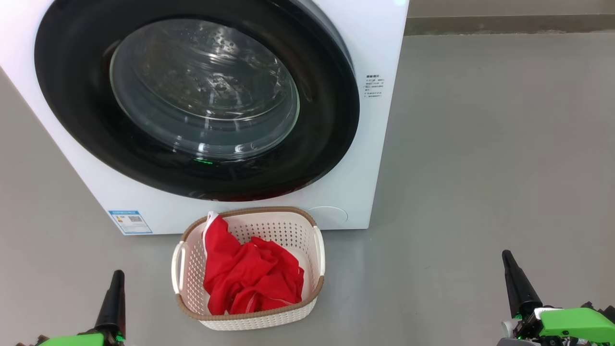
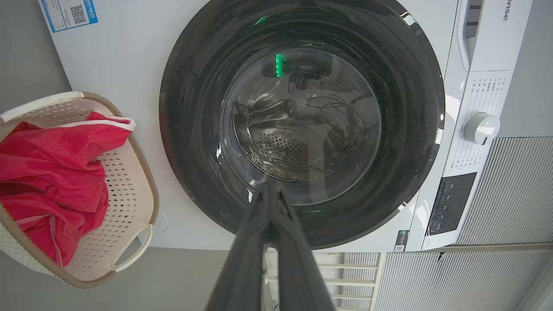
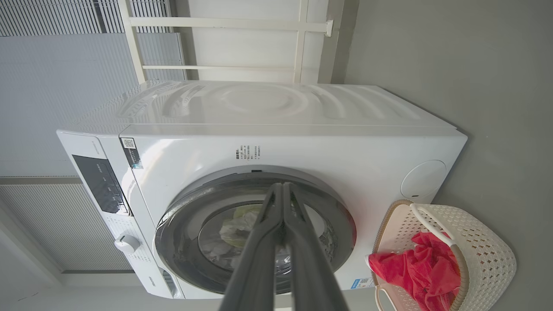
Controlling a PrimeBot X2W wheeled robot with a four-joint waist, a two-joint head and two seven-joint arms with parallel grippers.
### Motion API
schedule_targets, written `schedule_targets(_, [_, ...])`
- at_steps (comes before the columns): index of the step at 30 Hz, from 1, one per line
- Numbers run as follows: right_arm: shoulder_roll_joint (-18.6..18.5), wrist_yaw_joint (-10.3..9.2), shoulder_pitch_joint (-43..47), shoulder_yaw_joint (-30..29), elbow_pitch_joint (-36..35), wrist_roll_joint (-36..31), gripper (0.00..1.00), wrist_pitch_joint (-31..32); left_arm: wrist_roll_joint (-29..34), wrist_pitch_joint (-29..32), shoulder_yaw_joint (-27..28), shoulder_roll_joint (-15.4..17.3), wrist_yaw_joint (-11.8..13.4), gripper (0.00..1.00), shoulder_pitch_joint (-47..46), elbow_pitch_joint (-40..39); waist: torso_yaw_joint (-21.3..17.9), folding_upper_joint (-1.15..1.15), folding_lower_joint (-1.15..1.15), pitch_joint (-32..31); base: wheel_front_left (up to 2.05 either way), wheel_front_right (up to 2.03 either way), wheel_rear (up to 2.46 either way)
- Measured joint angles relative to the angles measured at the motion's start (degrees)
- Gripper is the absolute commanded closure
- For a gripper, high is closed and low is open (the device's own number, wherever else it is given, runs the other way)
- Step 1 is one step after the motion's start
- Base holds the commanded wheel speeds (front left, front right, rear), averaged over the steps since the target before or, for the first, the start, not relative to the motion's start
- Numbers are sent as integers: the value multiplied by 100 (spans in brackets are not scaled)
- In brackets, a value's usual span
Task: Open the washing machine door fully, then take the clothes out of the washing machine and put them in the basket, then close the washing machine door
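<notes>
The round glossy black door [image 1: 72,96] of the white washing machine [image 1: 350,182] is closed, upper left. Bright red fabric clothes [image 1: 250,278] lie in the cream perforated basket [image 1: 269,229]. Left gripper [image 1: 116,281] and right gripper [image 1: 508,262] are clenched, empty.

We are recording a white washing machine [image 1: 375,144] with a glossy black door [image 1: 72,105] and blue energy label [image 1: 130,221], red clothes [image 1: 250,278] with white trim, and a cream perforated basket [image 1: 192,283] with brown rim.

Tapers to long dark fingers [image 2: 248,259] on the left gripper [image 1: 117,278] and right gripper [image 1: 507,259]. Widens at the pincer's base into bright green housing [image 1: 579,323]. Shows a white cylinder [image 1: 507,328] and dark fittings beside the right pincer's base.
</notes>
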Motion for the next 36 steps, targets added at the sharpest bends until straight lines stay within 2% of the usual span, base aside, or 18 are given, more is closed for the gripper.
schedule_targets(36, [0, 0, 0, 0, 0, 1, 100, 0, 0, 0, 2, 0, 0, 100, 0, 0, 0, 0, 0, 0, 0, 0, 0])
